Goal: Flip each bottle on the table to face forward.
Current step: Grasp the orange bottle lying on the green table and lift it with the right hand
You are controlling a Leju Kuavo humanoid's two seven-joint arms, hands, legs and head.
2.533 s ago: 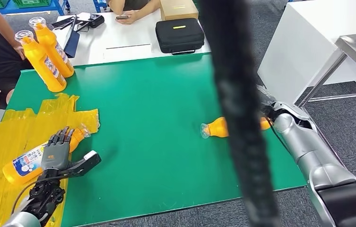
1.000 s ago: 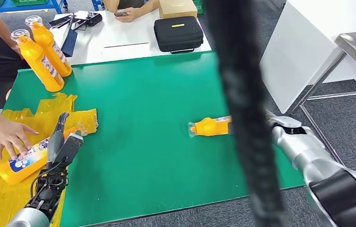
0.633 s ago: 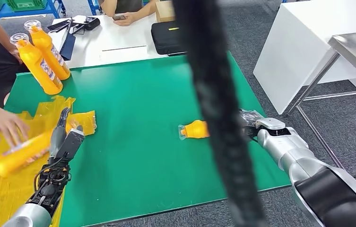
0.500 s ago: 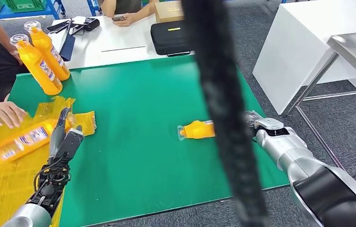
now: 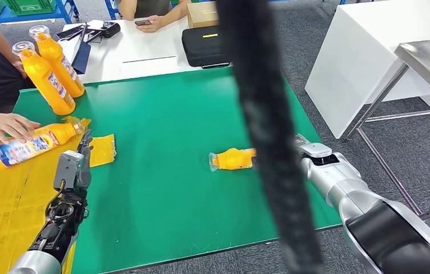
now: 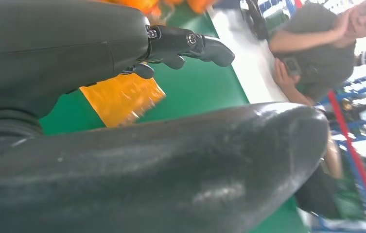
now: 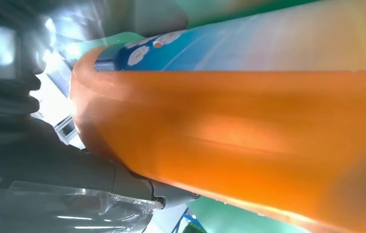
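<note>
Orange bottle (image 7: 249,126) lies in right hand (image 7: 49,160) per right wrist view; head view has same bottle (image 5: 232,159) mid green table (image 5: 172,114). Left hand (image 5: 74,166) empty, fingers apart. Person's hand (image 5: 7,125) holds second bottle (image 5: 27,145) farther left.

Orange bottle (image 5: 232,159) with blue label lies on green table (image 5: 172,171).

I can read no words, brands or numbers from here. The lying bottle (image 5: 21,146) under a person's hand (image 5: 8,125) carries a blue and white label, its print too small for me to make out. The two standing bottles (image 5: 51,67) bear similar labels, equally illegible. My right wrist view shows a blurred blue label on the held bottle (image 7: 249,131).
</note>
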